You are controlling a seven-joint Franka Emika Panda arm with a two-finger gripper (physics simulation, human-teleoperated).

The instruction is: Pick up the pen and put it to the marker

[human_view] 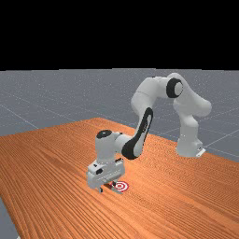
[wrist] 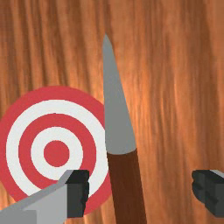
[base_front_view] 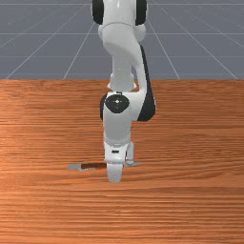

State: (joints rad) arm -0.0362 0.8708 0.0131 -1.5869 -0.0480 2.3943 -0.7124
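Observation:
Open, my gripper point(human_view: 108, 187) stands low by the table in the far view, close to the red-and-white ringed marker point(human_view: 122, 186). In the wrist view the gripper point(wrist: 143, 192) has its fingers wide apart, the brown body of the pen point(wrist: 126, 188) lying between them and touching neither. The pen's grey pointed tip extends past the fingers, its side overlapping the rim of the marker point(wrist: 57, 153). The front view has the pen point(base_front_view: 93, 166) running left to right beneath the hand, which hides its middle; the pointed end pokes out on the right.
The orange-brown wooden table point(base_front_view: 190, 200) surrounds the pen and marker. In the far view the arm reaches across from its base, right of the middle, and the table's near left edge runs down the picture's left side.

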